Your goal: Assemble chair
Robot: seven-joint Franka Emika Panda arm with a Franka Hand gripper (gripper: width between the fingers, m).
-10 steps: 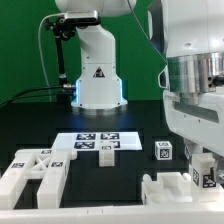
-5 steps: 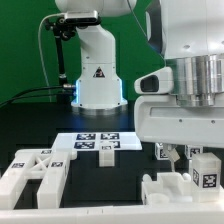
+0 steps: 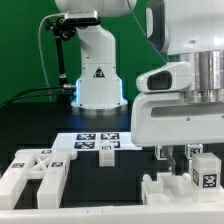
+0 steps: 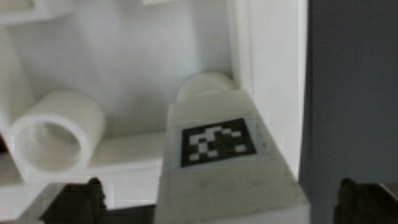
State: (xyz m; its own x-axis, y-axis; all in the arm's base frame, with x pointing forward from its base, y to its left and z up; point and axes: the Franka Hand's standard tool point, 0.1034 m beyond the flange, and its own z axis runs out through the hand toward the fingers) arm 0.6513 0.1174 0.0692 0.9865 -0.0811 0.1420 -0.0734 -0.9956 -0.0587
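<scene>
The fingers (image 4: 75, 205) are wide apart. Between them sits a smooth white chair block (image 4: 222, 195) with a black-and-white square tag (image 4: 217, 142). A round white peg (image 4: 63, 125) is beside it.

marker board (image 3: 98, 143), blk table (image 3: 30, 125), green bkgd (image 3: 20, 50)

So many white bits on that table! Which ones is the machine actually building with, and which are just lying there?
For the job: chair pieces at the exterior view's left; chair piece at its right; tagged block; the open claw.
Just lying about: marker board; small tagged cube, partly hidden.
</scene>
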